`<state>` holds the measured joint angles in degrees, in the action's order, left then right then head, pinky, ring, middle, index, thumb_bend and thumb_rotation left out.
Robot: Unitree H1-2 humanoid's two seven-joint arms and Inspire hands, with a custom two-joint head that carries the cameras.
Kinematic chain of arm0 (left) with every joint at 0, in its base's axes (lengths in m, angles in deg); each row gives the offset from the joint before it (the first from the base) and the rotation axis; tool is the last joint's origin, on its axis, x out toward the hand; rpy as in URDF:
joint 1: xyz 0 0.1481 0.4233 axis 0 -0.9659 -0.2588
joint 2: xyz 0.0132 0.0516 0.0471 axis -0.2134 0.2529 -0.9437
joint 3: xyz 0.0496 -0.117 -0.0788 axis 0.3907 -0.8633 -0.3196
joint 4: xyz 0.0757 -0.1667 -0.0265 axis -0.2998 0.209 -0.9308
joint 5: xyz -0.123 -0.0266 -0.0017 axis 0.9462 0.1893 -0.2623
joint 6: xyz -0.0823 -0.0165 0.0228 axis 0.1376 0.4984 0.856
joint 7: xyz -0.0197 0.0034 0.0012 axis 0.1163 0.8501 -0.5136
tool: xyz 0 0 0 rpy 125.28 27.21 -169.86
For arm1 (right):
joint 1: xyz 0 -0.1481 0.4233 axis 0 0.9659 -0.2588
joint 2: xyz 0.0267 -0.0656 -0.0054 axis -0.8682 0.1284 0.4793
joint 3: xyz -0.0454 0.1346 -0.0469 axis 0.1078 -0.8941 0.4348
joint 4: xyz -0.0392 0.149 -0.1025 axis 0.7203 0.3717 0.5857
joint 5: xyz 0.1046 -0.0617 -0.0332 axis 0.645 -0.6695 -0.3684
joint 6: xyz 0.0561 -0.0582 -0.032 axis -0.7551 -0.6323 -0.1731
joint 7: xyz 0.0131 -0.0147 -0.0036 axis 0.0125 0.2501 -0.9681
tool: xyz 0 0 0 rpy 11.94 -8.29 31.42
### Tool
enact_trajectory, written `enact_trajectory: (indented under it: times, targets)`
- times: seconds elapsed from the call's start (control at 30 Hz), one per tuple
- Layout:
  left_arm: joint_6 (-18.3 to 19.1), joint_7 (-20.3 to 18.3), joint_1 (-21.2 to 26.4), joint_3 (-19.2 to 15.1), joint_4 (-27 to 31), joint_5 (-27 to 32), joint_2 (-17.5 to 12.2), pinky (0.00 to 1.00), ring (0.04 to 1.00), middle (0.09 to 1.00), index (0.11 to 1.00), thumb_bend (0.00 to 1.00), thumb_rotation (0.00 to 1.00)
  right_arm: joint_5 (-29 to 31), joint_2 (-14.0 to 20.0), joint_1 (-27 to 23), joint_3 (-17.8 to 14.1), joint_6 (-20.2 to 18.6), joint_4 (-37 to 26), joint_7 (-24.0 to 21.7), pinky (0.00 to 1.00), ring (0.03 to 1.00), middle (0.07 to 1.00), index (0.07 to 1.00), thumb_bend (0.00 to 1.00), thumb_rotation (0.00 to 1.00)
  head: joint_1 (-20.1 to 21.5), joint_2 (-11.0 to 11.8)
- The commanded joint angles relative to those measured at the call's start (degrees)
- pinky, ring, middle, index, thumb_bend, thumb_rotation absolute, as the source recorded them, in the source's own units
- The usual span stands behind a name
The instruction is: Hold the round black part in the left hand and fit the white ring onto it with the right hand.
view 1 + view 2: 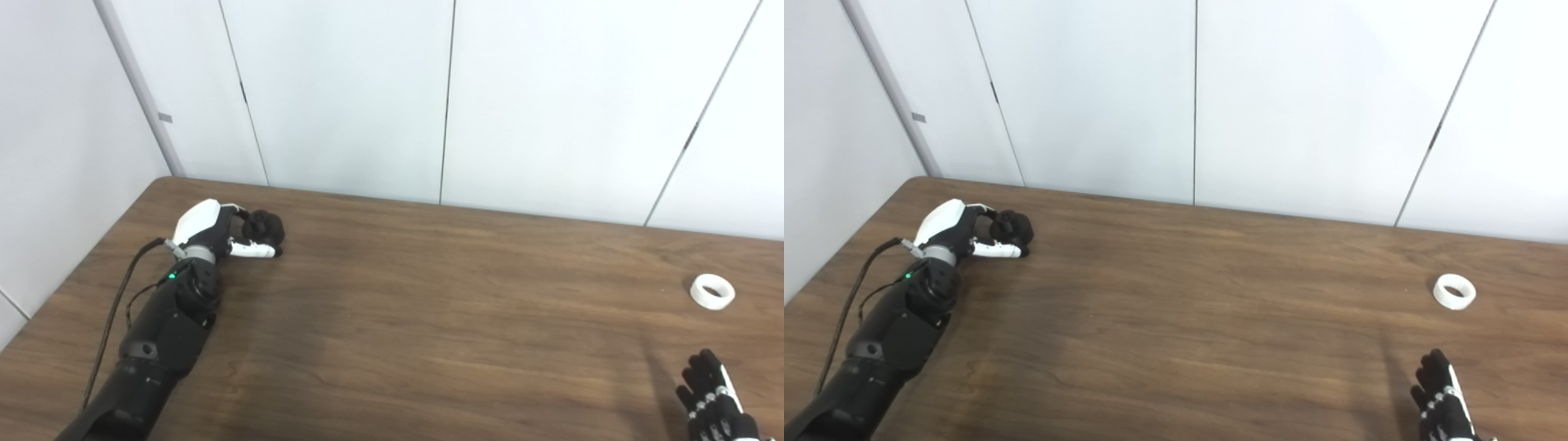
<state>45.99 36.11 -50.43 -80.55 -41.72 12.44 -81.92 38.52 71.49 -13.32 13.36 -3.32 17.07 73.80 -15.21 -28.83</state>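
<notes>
The round black part (pixel 264 227) sits at the far left of the brown table (pixel 429 306), and my left hand (pixel 223 236) has its fingers curled around it, thumb stretched along the table under it. It looks to be resting on the tabletop. The white ring (pixel 712 291) lies flat on the table at the far right, untouched. My right hand (pixel 713 401) is at the bottom right corner, well short of the ring, fingers straight and apart, holding nothing.
White wall panels (pixel 392 92) stand right behind the table's far edge. The table's left edge runs close beside my left arm (pixel 153 343), with a black cable alongside it.
</notes>
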Motion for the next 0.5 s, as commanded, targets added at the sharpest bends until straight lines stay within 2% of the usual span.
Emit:
enact_trajectory:
  times: [0.0,0.47]
  targets:
    - [-0.48,1.84,2.91,-0.56,1.43,-0.12,-0.99,1.00,0.976,0.907,0.768,0.90,0.30,-0.06,-0.93,1.29,0.39,-0.20,1.94,0.16,1.00,1.000,1.000,1.000,0.57,1.00,0.07,-0.09]
    - [-0.42,2.06,2.98,-0.57,1.41,-0.22,-0.74,1.00,0.972,0.901,0.760,0.90,0.29,0.20,-1.13,1.46,0.32,-0.50,1.76,0.06,1.00,1.000,1.000,1.000,0.57,1.00,0.30,-0.22]
